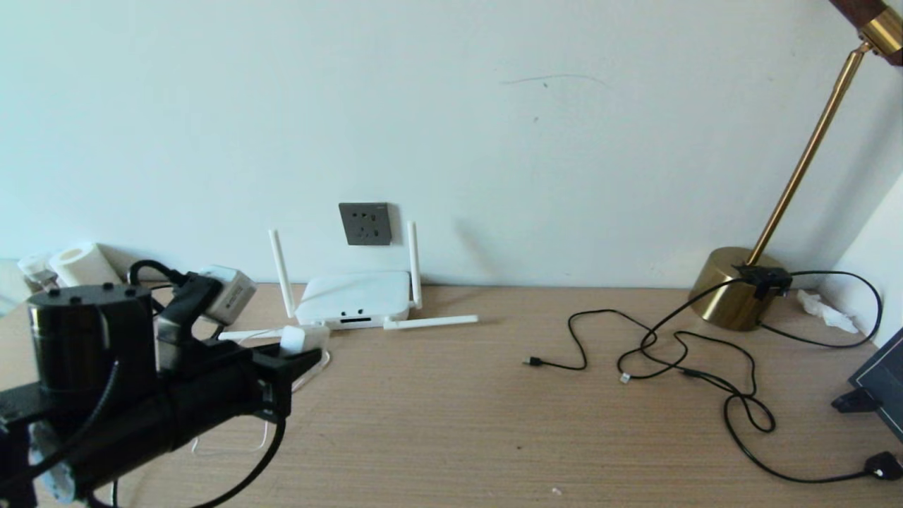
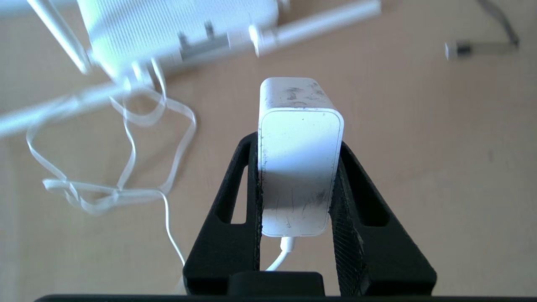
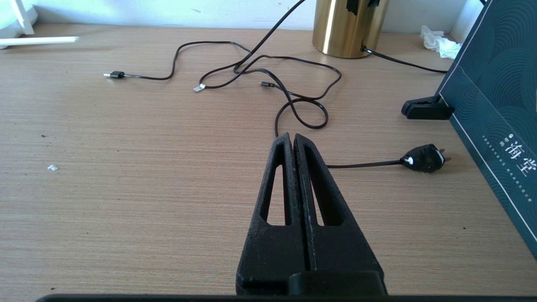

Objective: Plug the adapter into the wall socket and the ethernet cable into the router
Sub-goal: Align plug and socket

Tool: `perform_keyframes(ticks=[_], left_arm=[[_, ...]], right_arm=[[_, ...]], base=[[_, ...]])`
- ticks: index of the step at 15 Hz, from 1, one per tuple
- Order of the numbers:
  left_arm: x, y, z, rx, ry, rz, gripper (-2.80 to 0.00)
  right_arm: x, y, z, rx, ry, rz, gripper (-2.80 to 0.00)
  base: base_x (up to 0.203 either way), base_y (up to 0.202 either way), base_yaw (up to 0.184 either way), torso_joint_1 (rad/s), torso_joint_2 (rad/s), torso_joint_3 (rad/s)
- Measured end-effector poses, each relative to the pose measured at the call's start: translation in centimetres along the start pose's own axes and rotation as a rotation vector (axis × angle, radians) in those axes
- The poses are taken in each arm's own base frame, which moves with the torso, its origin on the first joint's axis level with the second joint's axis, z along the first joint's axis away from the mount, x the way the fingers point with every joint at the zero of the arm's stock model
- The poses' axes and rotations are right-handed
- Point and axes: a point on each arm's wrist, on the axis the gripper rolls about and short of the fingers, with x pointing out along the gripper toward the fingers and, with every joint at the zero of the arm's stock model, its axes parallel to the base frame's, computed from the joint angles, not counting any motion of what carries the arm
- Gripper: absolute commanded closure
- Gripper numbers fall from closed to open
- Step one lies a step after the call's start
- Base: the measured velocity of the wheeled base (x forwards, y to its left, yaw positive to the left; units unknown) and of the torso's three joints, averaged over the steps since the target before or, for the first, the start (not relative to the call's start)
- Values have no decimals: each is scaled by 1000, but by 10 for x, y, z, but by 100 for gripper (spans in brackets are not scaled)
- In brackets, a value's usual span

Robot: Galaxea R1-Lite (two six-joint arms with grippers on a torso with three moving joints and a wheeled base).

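The left gripper (image 2: 300,176) clamps the small white power adapter (image 2: 298,167) above the desk, not yet plugged into the dark grey wall socket (image 1: 365,224). The right gripper (image 3: 293,140) sits closed and empty; no ethernet cable is plugged into the flat white four-antenna router (image 1: 356,296).

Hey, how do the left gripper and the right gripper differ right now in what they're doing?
The left gripper is clamped on the white adapter, its fingers held apart by the brick; the right gripper is shut with its fingers pressed together and holds nothing. The left gripper sits close to the router; the right gripper faces the loose black cords near the brass lamp base. Both have the same black wedge-shaped fingers and hang over the wooden desk.
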Motion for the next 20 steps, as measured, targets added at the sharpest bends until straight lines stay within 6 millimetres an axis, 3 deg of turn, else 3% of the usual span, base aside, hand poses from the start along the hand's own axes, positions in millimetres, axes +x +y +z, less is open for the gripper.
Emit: perform_keyframes(ticks=[5,14,20], left_arm=[[49,1,6,-3,-176,74,0],[141,9,-11,-60,-375,221,0],[168,9,-9,-63,-450,225,0]], right_arm=[[0,0,0,0,0,0,0],[0,0,0,0,0,0,0],[0,0,0,0,0,0,0]], base=[[0,0,0,0,0,0],[0,0,0,0,0,0],[0,0,0,0,0,0]])
